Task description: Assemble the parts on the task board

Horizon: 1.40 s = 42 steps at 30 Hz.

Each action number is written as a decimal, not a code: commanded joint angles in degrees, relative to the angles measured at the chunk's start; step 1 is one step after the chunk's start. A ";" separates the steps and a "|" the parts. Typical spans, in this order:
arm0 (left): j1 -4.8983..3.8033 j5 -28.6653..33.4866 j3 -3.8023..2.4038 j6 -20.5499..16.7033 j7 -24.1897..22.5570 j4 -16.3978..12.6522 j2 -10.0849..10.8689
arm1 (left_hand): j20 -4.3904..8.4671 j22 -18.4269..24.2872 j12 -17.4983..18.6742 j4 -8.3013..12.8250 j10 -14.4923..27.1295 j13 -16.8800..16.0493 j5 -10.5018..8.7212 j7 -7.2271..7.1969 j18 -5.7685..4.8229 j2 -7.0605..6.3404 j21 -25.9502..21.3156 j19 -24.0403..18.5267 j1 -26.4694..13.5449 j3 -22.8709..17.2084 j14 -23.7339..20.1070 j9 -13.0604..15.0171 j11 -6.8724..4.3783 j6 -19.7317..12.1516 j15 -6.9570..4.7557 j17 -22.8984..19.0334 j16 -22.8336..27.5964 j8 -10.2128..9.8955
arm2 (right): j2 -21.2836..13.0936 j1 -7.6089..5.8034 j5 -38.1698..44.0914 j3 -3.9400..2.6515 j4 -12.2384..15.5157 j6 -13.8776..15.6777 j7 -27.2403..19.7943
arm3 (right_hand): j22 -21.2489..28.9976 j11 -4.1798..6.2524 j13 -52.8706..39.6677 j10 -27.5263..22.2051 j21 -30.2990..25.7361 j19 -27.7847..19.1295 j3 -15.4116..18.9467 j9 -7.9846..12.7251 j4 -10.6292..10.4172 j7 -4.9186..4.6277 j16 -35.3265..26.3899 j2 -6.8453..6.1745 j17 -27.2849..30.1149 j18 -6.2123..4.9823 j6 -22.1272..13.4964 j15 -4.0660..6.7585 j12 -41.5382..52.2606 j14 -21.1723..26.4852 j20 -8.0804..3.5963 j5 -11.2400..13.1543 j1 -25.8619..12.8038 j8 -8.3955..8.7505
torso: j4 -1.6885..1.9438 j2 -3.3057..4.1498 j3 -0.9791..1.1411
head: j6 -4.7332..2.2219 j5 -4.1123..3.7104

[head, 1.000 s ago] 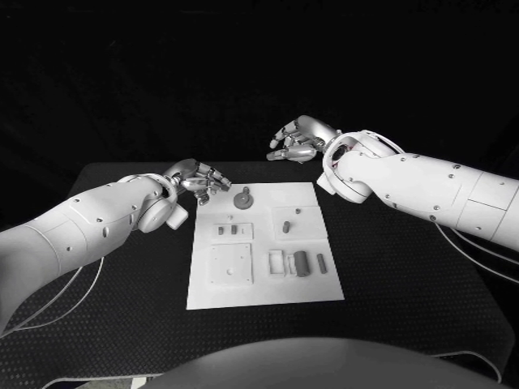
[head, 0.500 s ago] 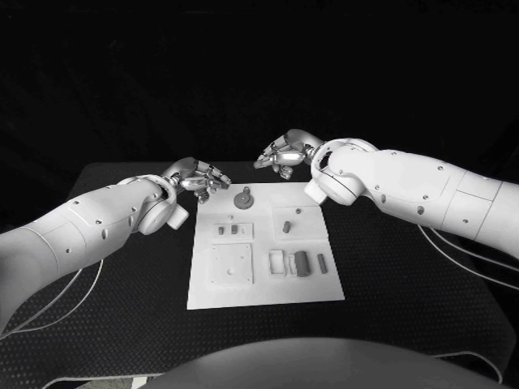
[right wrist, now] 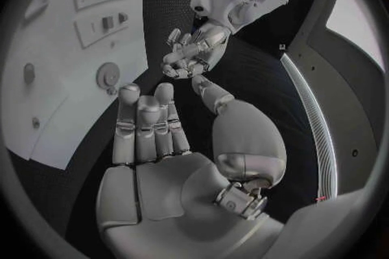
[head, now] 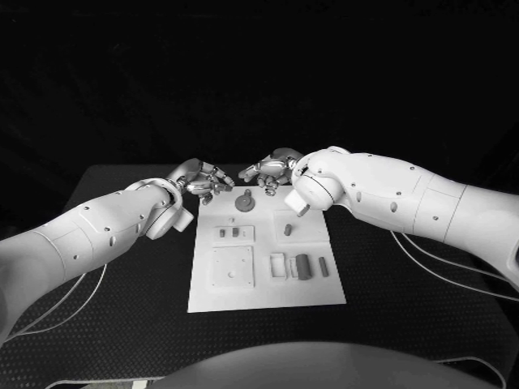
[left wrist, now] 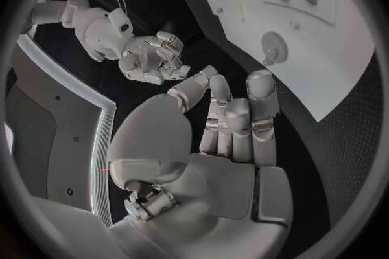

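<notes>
The white task board [head: 265, 279] lies in the middle of the black table. A round grey part [head: 246, 201] sits near its far edge, also seen as a disc [left wrist: 274, 47] [right wrist: 107, 74] in both wrist views. Small grey parts [head: 228, 232] and a peg [head: 288, 229] lie mid-board, and several longer pieces [head: 302, 265] lie nearer me. My left hand [head: 201, 182] [left wrist: 231, 123] hovers at the board's far left corner, fingers stretched out, holding nothing. My right hand [head: 272, 172] [right wrist: 150, 129] hovers just beyond the far edge, facing the left hand, also empty.
A square recessed plate [head: 230, 265] sits on the board's near left. Black table [head: 119, 267] surrounds the board on both sides. Thin cables [head: 447, 263] trail from the right arm over the table.
My right hand has moved left and lower, from beyond the board's far right to close beside the left hand. The left hand has barely shifted.
</notes>
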<state>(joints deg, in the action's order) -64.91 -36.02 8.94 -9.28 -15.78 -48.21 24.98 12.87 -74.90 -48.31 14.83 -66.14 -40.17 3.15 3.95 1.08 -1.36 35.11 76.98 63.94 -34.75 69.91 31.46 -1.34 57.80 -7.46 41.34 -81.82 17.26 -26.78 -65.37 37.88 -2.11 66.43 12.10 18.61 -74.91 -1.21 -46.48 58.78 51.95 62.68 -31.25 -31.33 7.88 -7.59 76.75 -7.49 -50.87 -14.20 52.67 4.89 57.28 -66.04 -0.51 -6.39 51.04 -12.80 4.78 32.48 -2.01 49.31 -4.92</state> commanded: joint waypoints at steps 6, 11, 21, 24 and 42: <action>0.06 -3.24 0.04 -3.39 -0.67 -0.72 -0.19 | 0.33 -1.27 -0.28 0.13 -0.13 -0.03 0.36 1.01 4.27 -0.01 0.26 0.09 0.35 0.02 -0.16 0.18 -0.17 1.36 -0.35 0.06 -0.02 0.26 | 1.36 -0.07 1.28 1.19 -1.26 -0.39 2.98 | -0.87 0.20 0.04 0.43 0.43 0.11 -0.20 -0.19 -0.87 0.14 0.26 -0.38 -0.09 -0.80 1.09 0.23 0.34 -0.32 -0.37 -0.09 -1.63 -0.66 | 0.01 0.11 0.07 | 0.10 0.31; 0.07 -4.30 0.08 -3.58 -0.66 -0.86 -0.17 | 0.34 -1.26 -0.32 0.12 -0.16 -0.02 0.37 1.00 4.27 -0.01 0.29 0.13 0.37 0.00 -0.13 0.20 -0.19 1.37 -0.37 0.06 -0.02 0.26 | 2.08 -0.07 2.40 1.26 -1.69 0.12 2.86 | -0.86 0.25 0.08 0.40 0.43 0.08 -0.26 -0.15 -1.40 0.19 0.23 -1.11 -0.07 -0.80 1.04 0.29 0.31 -0.31 -0.46 -0.08 -2.71 -0.65 | -0.05 0.11 0.12 | 0.06 0.39; 0.08 -4.43 0.19 -2.77 -0.67 -1.88 -0.28 | 0.37 -1.24 -0.38 0.11 -0.20 0.00 0.39 0.98 4.27 -0.03 0.32 0.20 0.39 -0.04 -0.06 0.23 -0.21 1.38 -0.39 0.06 -0.02 0.26 | 3.00 -0.10 2.04 1.37 -2.78 1.19 2.07 | -0.80 0.16 0.12 0.21 0.36 -0.02 -0.67 -0.05 -2.17 0.09 0.13 -2.09 -0.03 -0.80 0.65 0.22 0.25 -0.21 -0.56 -0.10 -3.91 -0.48 | -0.11 0.15 0.13 | 0.01 0.41; 0.08 -4.56 0.22 -2.99 -0.62 -2.05 -0.36 | 0.37 -1.24 -0.39 0.10 -0.21 0.01 0.39 0.98 4.27 -0.03 0.33 0.22 0.39 -0.04 -0.05 0.24 -0.21 1.39 -0.40 0.06 -0.02 0.26 | 3.42 -0.10 2.02 1.51 -3.09 0.73 2.17 | -0.80 0.13 0.12 0.12 0.34 -0.05 -0.77 -0.04 -2.24 0.07 0.10 -2.16 -0.02 -0.80 0.59 0.20 0.23 -0.16 -0.57 -0.10 -3.97 -0.46 | -0.17 0.16 0.12 | -0.01 0.33; 0.07 -5.17 0.30 -2.56 -0.72 -2.15 -1.48 | 0.40 -1.21 -0.46 0.13 -0.23 0.04 0.45 0.96 4.28 -0.08 0.35 0.28 0.45 -0.10 0.03 0.28 -0.23 1.39 -0.42 0.05 -0.02 0.24 | 4.48 -0.08 0.49 2.91 -4.85 -1.63 2.39 | -0.93 0.06 0.02 -0.19 0.49 -0.29 -1.15 -0.13 -0.84 0.00 0.12 -0.73 -0.06 -0.80 0.57 0.11 0.34 -0.01 -0.58 -0.04 -3.29 -0.60 | -0.13 0.15 0.15 | 0.25 0.14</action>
<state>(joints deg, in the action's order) -64.81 -40.92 9.27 -12.08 -15.80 -50.13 23.66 12.87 -74.90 -48.53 14.98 -66.14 -40.14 3.37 3.94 1.09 -1.92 35.11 77.21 64.48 -34.59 69.94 31.70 -1.34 57.80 -7.62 41.32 -81.82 17.34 -22.45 -65.44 38.52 0.79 61.49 11.64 21.21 -74.91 -1.01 -46.43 58.98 52.25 62.42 -32.35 -31.43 6.64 -7.43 76.73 -8.72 -50.86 -14.17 53.38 4.71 57.25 -66.23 -0.69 -6.39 47.82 -13.14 4.71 32.62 -1.91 49.52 -4.74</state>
